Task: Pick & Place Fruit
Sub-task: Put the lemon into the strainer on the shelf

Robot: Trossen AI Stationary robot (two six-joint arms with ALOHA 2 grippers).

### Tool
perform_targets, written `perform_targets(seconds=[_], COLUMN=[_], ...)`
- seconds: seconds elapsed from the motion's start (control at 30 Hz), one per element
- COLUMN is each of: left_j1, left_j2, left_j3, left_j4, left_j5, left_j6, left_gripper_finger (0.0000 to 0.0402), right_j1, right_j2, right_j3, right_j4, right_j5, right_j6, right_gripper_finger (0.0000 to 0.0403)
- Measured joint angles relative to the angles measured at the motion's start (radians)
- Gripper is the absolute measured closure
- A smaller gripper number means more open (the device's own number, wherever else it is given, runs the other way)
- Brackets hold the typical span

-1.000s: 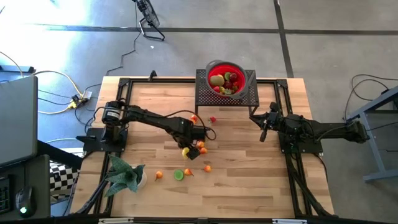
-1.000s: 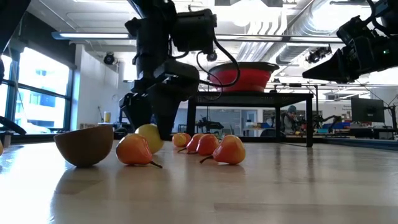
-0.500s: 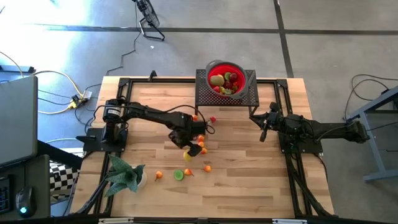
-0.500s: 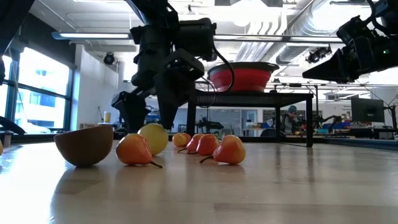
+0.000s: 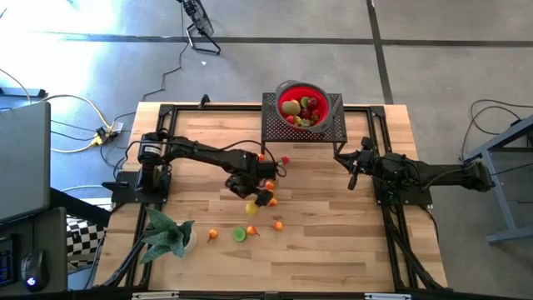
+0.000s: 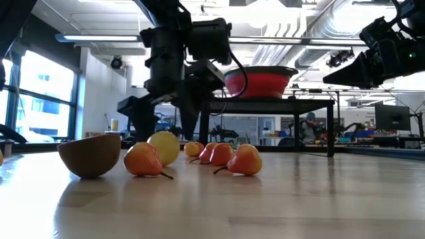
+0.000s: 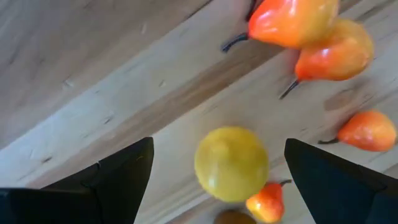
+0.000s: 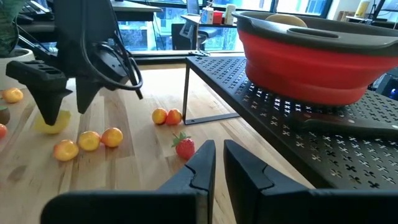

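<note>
1. Over the last second the left gripper turned a little while staying above the lemon. Jaws stayed spread wide throughout, nothing pinched.
2. Now: lemon sits on the wood between the two open jaws, roughly centred in the gap, not touched as far as I can tell. The low view shows the fingers hanging just over it, tips not down at table level yet.
3. Reading: alignment done, so descend and close is next. None of the loose fruit has moved.
4. Several small orange pear-like fruits lie just outside one jaw, close enough to get nudged on the way down.
5. Right gripper is parked well away near the rack, jaws pressed together, empty.
6. Destination: red bowl on the black mesh rack, already holding some fruit.
7. Surface: light butcher-block table, a strawberry beside the rack leg, a leafy plant at the left corner.
8. Room: open lab, big windows, overhead ducting, desks behind.
</note>
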Motion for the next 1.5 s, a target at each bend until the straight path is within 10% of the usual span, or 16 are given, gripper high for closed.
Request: perform_targets(seconds=[0.37, 0.73, 1.27, 1.5], left_j1=[-0.061, -0.092, -0.119, -0.135], left_j2=[0.0, 0.0, 0.0, 0.0], left_j3=[0.0, 0.0, 0.0, 0.0], left_j4=[0.009, 0.01, 0.007, 0.004], left_j5=[0.007, -0.223, -0.13, -0.252], left_j6=[-0.121, -0.287, -0.123, -0.169], left_gripper_finger=[0.0048, 0.0048, 0.0048, 0.0048], right_j1=[0.0, 0.0, 0.0, 0.0], right_j2=[0.0, 0.0, 0.0, 0.0], right_j3=[0.0, 0.0, 0.0, 0.0], right_j4=[0.0, -0.001, -0.001, -0.001], right_j5=[0.0, 0.0, -0.001, 0.0], right_j6=[0.0, 0.0, 0.003, 0.003], right_gripper_finger=[0.0377, 0.0377, 0.0377, 0.0377])
